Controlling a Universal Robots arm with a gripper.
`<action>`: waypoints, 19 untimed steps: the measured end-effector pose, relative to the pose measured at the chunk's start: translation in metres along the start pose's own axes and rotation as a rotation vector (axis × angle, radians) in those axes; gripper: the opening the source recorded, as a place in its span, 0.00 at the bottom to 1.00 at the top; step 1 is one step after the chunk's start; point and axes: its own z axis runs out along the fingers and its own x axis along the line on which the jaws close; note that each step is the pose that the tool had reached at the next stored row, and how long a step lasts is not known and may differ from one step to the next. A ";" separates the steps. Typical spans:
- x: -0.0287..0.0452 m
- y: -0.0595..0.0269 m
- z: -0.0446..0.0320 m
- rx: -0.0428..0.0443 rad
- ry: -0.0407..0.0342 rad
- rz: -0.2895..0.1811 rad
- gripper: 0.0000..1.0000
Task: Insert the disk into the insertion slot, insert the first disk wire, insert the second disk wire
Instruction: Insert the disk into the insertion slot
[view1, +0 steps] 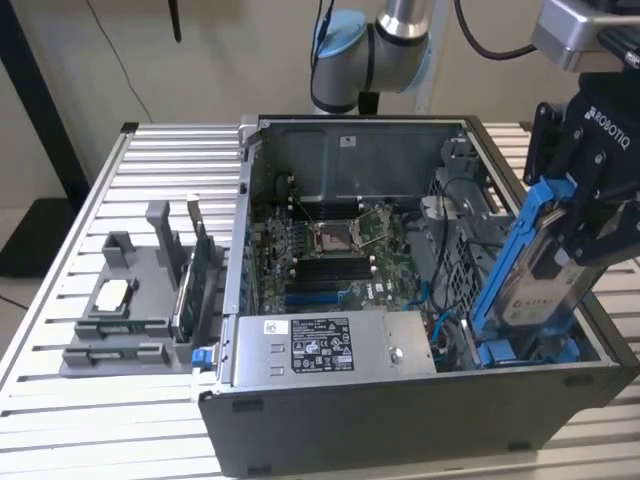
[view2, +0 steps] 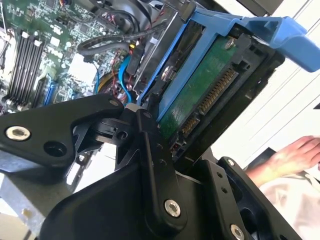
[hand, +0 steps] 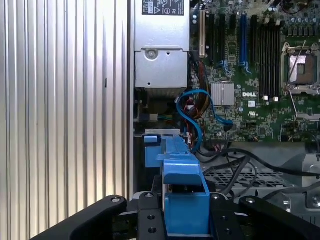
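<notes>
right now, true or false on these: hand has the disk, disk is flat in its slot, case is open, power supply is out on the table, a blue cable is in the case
1. The hand grips the disk in its blue carrier. True.
2. The disk lies flat in its slot. False: it is steeply tilted in the hand's grip, with its upper end above the case rim at the exterior view's right.
3. The case is open and the motherboard shows. True.
4. The power-supply box sits out on the table. False: it is inside the case, along the near wall in the exterior view.
5. A blue cable loops inside the case. True.
</notes>
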 end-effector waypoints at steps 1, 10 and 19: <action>0.0000 -0.0001 0.0008 0.0000 -0.0040 0.000 0.33; 0.0001 -0.0033 0.0094 -0.0006 -0.0150 -0.001 0.33; 0.0002 -0.0041 0.0229 -0.0007 -0.0224 -0.001 0.33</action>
